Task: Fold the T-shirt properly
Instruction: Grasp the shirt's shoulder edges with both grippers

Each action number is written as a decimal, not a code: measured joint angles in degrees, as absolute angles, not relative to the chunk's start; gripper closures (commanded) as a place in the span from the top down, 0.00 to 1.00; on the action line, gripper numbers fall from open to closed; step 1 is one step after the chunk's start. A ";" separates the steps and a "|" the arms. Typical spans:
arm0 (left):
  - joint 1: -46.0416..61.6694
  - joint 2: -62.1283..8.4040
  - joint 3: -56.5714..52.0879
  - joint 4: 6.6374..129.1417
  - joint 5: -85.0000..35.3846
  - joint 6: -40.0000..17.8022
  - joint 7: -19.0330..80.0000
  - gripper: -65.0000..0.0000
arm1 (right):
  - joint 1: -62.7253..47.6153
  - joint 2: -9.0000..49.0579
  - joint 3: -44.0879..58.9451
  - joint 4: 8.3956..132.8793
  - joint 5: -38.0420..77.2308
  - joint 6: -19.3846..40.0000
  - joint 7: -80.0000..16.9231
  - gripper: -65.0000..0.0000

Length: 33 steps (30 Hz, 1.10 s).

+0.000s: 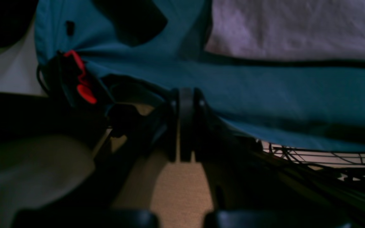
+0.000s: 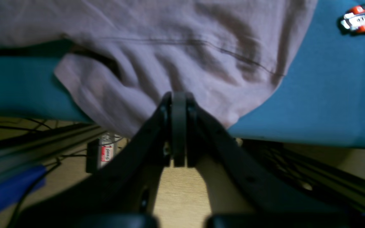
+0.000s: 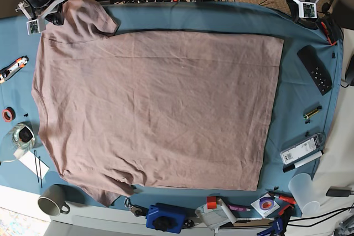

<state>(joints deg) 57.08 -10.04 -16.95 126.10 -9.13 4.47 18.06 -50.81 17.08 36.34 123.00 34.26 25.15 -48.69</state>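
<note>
The mauve-tan T-shirt lies spread flat on the teal table cloth, its neck toward the base view's left. In the base view my right gripper hangs at the far left corner beside the upper sleeve. Seen from the right wrist, that gripper has its jaws together, tips high above the sleeve where it droops over the table edge. I see no cloth between them. My left gripper is at the far right corner, off the shirt. In its own view it is shut and holds nothing, over the cloth's edge, with the shirt beyond.
An orange box cutter and a red tape roll lie left of the shirt. A black remote lies to the right. A mug, a blue tool and a plastic cup line the near edge. A red clamp grips the cloth.
</note>
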 measured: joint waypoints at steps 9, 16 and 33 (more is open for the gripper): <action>57.10 -10.02 -16.95 126.10 -9.26 4.32 18.22 0.29 | -50.76 13.74 36.34 123.00 30.28 23.81 -49.21 0.45; 57.08 -10.02 -16.95 126.10 -9.26 4.29 18.22 0.29 | -47.97 11.25 41.78 122.91 37.58 28.18 -50.98 0.45; 56.49 -10.02 -16.95 126.10 -9.26 4.29 18.41 0.29 | -36.29 13.78 52.23 90.17 58.67 39.40 -59.66 0.45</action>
